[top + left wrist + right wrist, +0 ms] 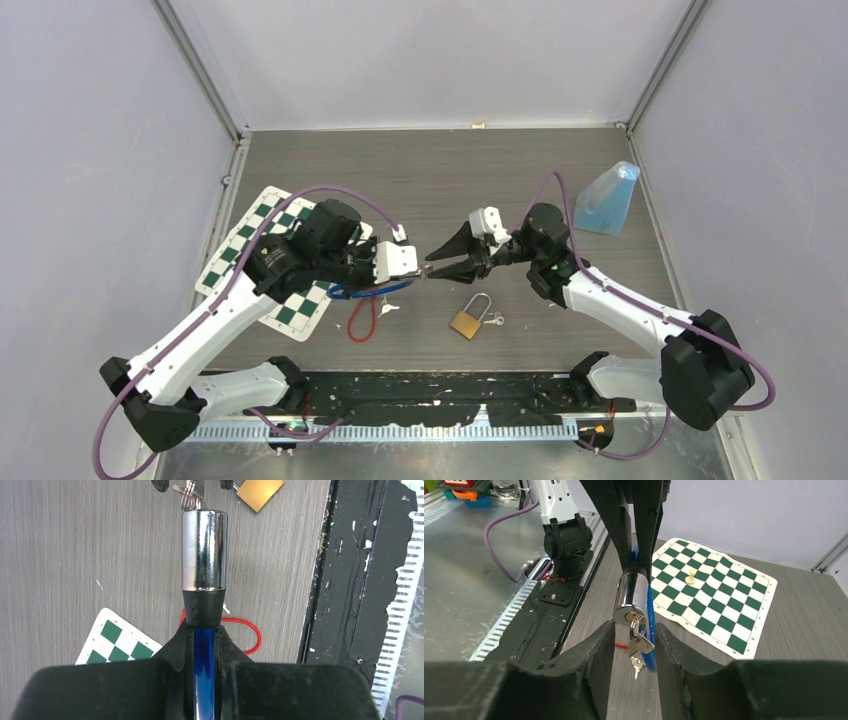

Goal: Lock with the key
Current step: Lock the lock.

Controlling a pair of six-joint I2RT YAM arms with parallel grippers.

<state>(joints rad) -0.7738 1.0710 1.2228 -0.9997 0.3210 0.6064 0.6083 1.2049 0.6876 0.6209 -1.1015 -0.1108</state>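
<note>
Jaws of the left gripper [204, 636] are clamped on the chrome-headed blue cable lock [204, 550]; those of the right gripper [635, 628], half open, are set astride its keys [639, 643].

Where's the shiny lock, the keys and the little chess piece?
shiny lock [204, 550]: left wrist view, middle of its silver barrel.
keys [640, 642]: right wrist view, the hanging key's head.
chess piece [692, 576]: right wrist view, its pale body.

A green-and-white chessboard mat [232, 258] lies on the left of a grey wood-grain table [420, 180], with one pale pawn [692, 576] standing on it. A red cord loop [360, 322] lies just beside the mat's near corner. A translucent blue pyramid-shaped object [608, 200] sits at the far right
</note>
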